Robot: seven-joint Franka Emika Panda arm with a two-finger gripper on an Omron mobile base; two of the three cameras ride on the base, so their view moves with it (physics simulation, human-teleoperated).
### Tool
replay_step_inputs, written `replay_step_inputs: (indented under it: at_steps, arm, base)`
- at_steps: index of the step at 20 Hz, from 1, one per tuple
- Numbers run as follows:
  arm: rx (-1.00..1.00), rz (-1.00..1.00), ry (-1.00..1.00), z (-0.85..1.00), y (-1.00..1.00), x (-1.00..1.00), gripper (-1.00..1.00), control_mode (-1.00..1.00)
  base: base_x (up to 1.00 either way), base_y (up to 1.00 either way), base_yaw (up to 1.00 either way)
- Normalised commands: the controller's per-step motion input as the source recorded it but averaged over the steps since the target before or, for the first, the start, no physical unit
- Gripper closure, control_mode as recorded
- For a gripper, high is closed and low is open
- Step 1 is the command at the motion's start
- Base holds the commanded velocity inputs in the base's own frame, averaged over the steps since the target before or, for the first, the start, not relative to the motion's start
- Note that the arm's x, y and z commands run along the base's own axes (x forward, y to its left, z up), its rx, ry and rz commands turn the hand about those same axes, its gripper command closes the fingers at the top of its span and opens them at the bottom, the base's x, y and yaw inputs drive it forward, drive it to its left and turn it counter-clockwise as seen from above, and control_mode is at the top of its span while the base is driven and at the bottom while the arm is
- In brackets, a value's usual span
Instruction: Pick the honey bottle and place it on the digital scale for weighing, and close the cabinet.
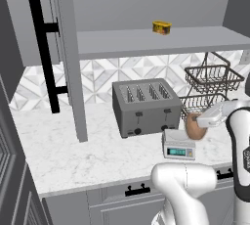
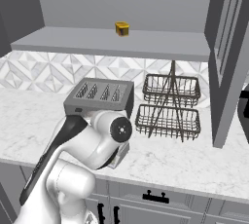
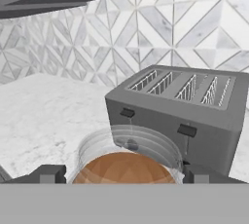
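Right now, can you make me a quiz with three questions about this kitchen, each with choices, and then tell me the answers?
1. Where is the small yellow container?
A. On the cabinet shelf
B. On the counter beside the toaster
C. In the wire basket

2. How many slots does the toaster have on top?
A. Two
B. Four
C. Six

3. What is happening with the honey bottle?
A. It lies on its side on the counter
B. It stands on the cabinet shelf
C. The gripper holds it up near the digital scale

Answers:
1. A: the yellow container sits on the cabinet shelf, above the counter.
2. B: the toaster shows four slots in a row.
3. C: the honey bottle sits between the fingers of the gripper, in the air just above and beside the digital scale.
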Motion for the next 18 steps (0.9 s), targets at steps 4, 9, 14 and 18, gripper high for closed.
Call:
replay_step_inputs:
  at_steps: [4, 9, 14, 18]
  arm:
    - [0.00, 0.00, 0.01, 0.00, -0.01, 0.00, 1.00, -1.00]
    - [0.00, 0.00, 0.00, -0.01, -0.05, 0.00, 1.00, -1.00]
    - [0.00, 0.00, 0.00, -0.15, 0.00, 0.14, 1.00, -1.00]
    - [0.00, 0.00, 0.00, -0.15, 0.00, 0.26, 1.00, -1.00]
  base:
    - [0.00, 0.00, 0.00]
    - [0.00, 0.00, 0.00]
    - [0.00, 0.00, 0.00]
    - [0.00, 0.00, 0.00]
